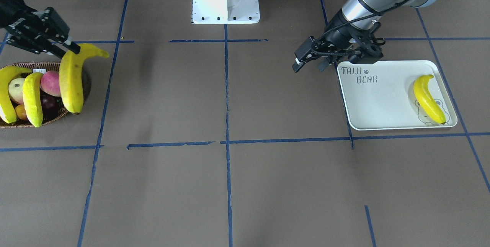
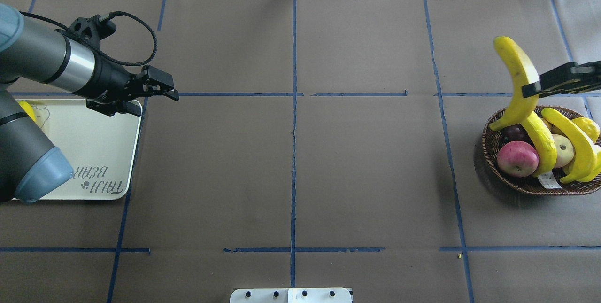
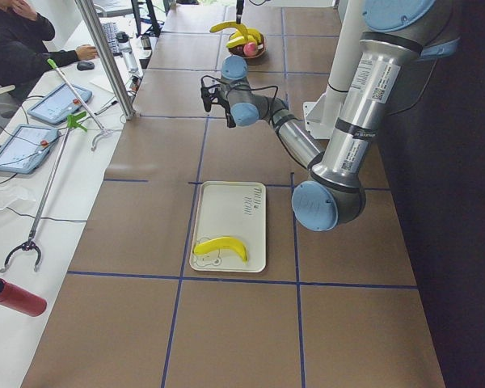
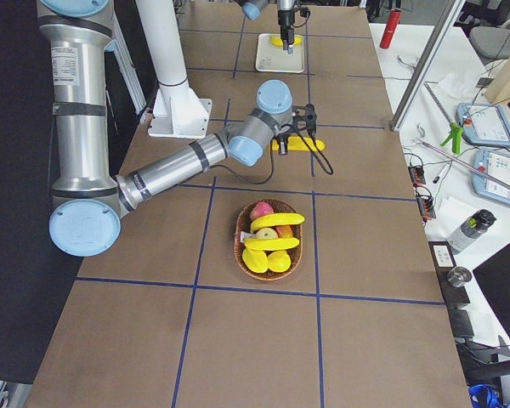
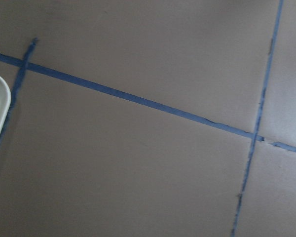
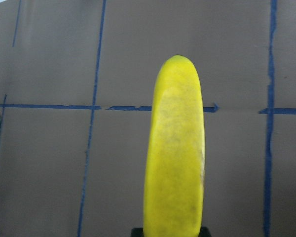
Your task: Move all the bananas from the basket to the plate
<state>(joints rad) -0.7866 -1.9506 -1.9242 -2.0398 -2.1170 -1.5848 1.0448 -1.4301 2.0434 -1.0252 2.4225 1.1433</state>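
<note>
**One banana plated, another in our right gripper**

At the view's left, our right gripper (image 1: 72, 47) is clamped on the upper end of the held banana (image 1: 71, 82). It hangs nearly upright over the basket (image 1: 49, 118), with its dark lower tip at the wicker rim. A second banana (image 1: 32, 99) and a third banana (image 1: 7, 94) lie in the basket among other fruit (image 1: 51, 83). At the view's right, our left gripper (image 1: 308, 63) hangs with jaws apart and empty, just beside the plate (image 1: 383, 125) at its "TAIJI BEAR" corner. The plated banana (image 1: 428, 99) lies over the bear outline.
</note>
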